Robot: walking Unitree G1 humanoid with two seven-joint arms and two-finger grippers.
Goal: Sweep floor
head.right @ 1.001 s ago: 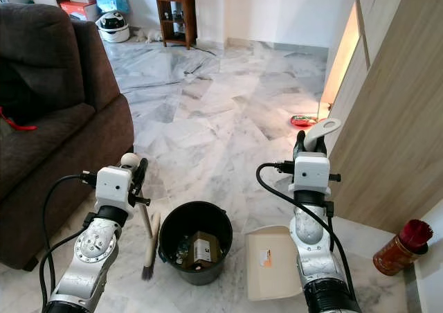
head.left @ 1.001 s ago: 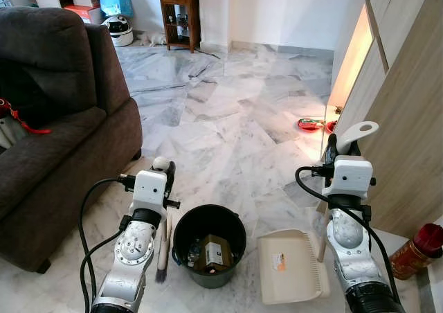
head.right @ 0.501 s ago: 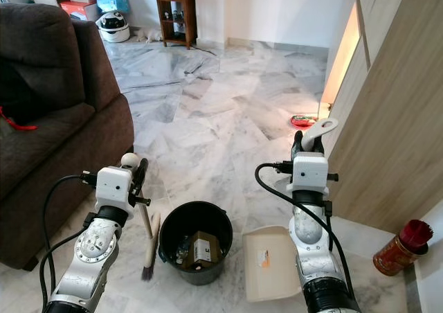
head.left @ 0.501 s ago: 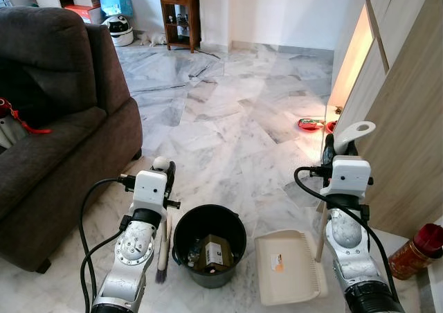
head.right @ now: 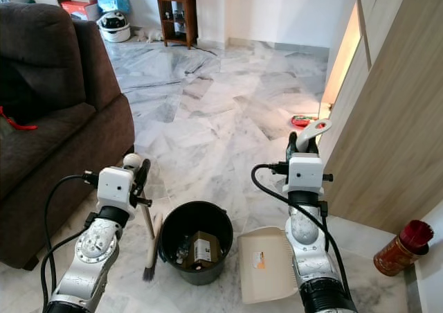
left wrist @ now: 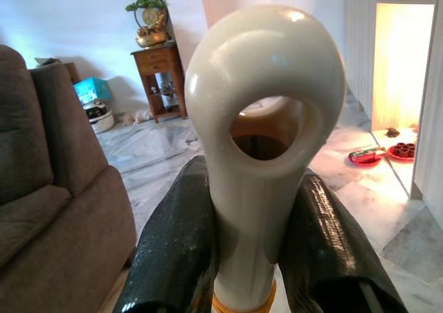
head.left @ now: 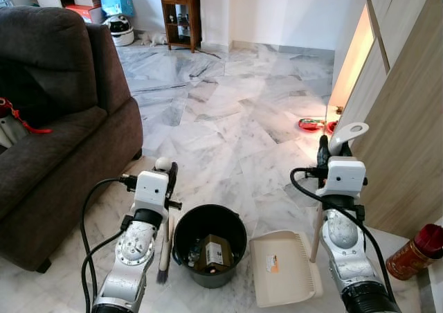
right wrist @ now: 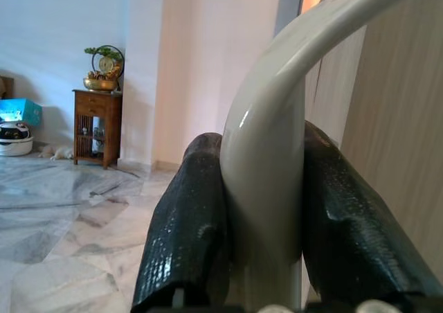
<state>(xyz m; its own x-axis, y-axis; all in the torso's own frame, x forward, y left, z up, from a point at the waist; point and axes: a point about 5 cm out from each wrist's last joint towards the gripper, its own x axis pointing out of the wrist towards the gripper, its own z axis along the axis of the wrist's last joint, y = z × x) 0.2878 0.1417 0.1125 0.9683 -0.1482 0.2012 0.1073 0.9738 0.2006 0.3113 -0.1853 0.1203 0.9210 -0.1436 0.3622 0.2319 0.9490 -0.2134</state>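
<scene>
A dark brown sofa (head.left: 55, 119) stands at the far left on the marble floor (head.left: 235, 119). Beside it, the left gripper (left wrist: 252, 257) is clamped on the cream handle of a small broom (head.left: 165, 247), which hangs upright with its dark bristles touching the floor just left of a black bucket (head.left: 209, 244). The bucket holds a small carton and other scraps. Just right of it a cream dustpan (head.left: 282, 268) lies flat on the floor, its long handle rising to the right gripper (right wrist: 259, 251), whose fingers are closed around it. Farther right, a red canister (head.left: 414, 251) stands beside the wooden cabinet (head.left: 408, 140).
</scene>
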